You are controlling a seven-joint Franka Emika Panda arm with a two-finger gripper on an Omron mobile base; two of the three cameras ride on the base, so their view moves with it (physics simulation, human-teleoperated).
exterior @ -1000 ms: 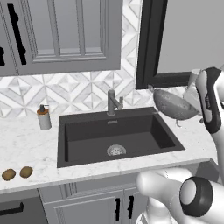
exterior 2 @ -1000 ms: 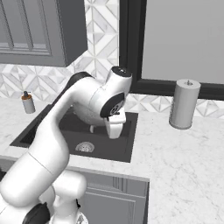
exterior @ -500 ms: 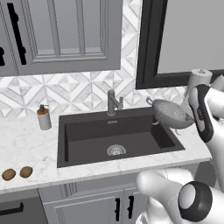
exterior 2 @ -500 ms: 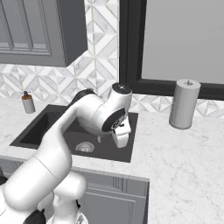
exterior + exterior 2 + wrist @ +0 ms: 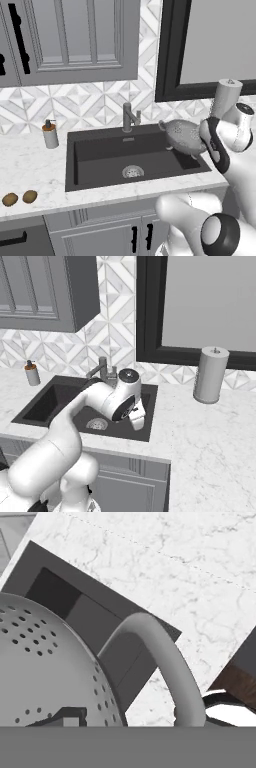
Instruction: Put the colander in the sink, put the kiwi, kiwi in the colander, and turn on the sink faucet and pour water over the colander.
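Hanging in the air over the right end of the sink, the round silver-grey metal colander (image 5: 185, 135) is carried by the robot's two-finger gripper (image 5: 70, 717), whose jaws are closed on the bowl's rim. Only one small dark finger tip (image 5: 67, 716) can be seen up close, pressed against the inside wall of the bowl. The colander is tilted, its rim leaning toward the arm, and its shell is pierced with rows of small round holes. One thick loop handle (image 5: 160, 662) arches out from the rim in the close view; another small handle (image 5: 162, 124) shows on the side facing the tap. Short feet poke out beneath the bowl.

Below it lies the large rectangular dark-grey sink (image 5: 100, 160), set into a white marble counter (image 5: 30, 165), with a round silver drain (image 5: 132, 172) near the middle of its floor. At the back edge stands the short grey metal faucet (image 5: 129, 117), its spout angled toward the basin, near the colander but apart from it. Left of the sink is a white soap bottle with an orange collar (image 5: 50, 135). At the counter's front left edge, well apart from the sink, two small brown oval kiwis (image 5: 20, 198) lie side by side. On the counter right of the sink stands a grey upright paper towel roll (image 5: 210, 374).
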